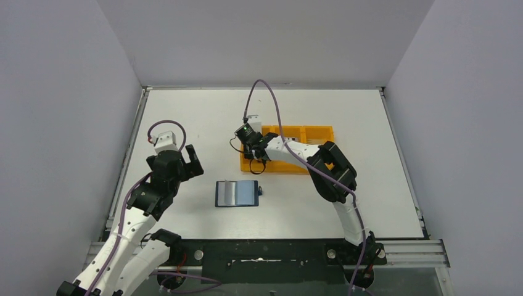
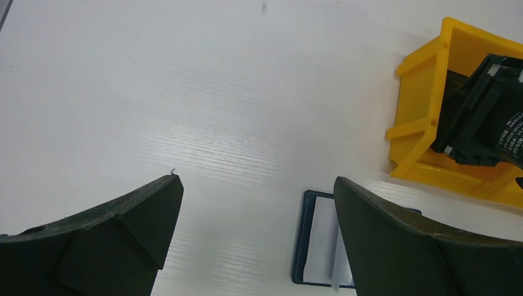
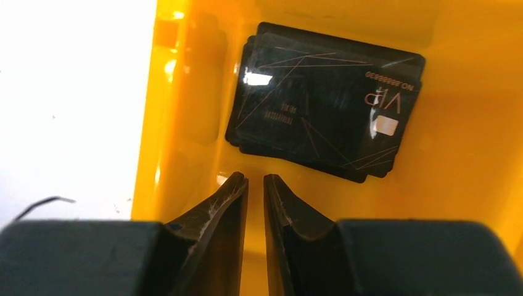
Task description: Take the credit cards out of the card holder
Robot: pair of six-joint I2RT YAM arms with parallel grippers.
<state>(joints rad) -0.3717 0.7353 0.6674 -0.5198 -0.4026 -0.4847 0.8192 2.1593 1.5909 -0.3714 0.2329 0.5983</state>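
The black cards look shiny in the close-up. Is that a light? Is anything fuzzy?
Right wrist view: yes, a lamp glints white on the cards and the tray wall; the table beside it is washed out and the pincer is blurred. Top view: even, soft light.

glossy black credit cards [image 3: 324, 102], shiny plastic tray [image 3: 185, 123], matt table [image 1: 203, 111]

I see even, bright light on the white bench [image 1: 185, 117] with soft shadows; my right wrist view blows out white at left (glare spots on the black cards [image 3: 324, 98]), near pincer fingers [image 3: 222, 216] blurred.
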